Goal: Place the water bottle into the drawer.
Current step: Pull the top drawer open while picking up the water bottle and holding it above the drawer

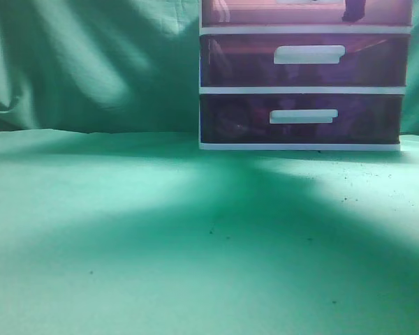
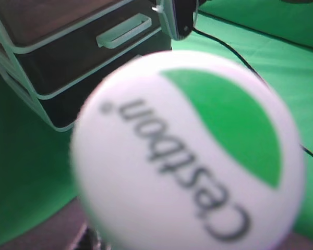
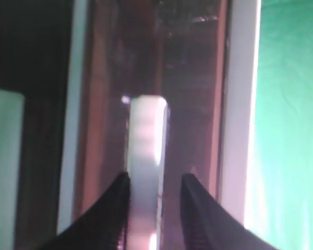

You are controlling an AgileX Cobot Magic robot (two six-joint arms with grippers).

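The water bottle (image 2: pixel 188 151) fills the left wrist view cap-first. Its white and green cap reads "Cestbon". It is held up off the cloth, and my left gripper's jaws are hidden behind it. The drawer (image 1: pixel 265 14) is the reddish-brown top one of the white-framed unit, cut off by the top edge of the exterior view. In the right wrist view my right gripper (image 3: pixel 155 179) straddles the drawer's (image 3: pixel 193 78) white bar handle (image 3: pixel 146 130). The left finger is against the handle and a small gap shows at the right finger. The right gripper also shows in the left wrist view (image 2: pixel 178 18).
Two darker purple drawers (image 1: pixel 304 61) (image 1: pixel 300 118) with white handles sit below the top one. The unit stands at the back right on a green cloth (image 1: pixel 160 244), with a green backdrop behind. A black cable (image 2: pixel 235 57) runs across the cloth.
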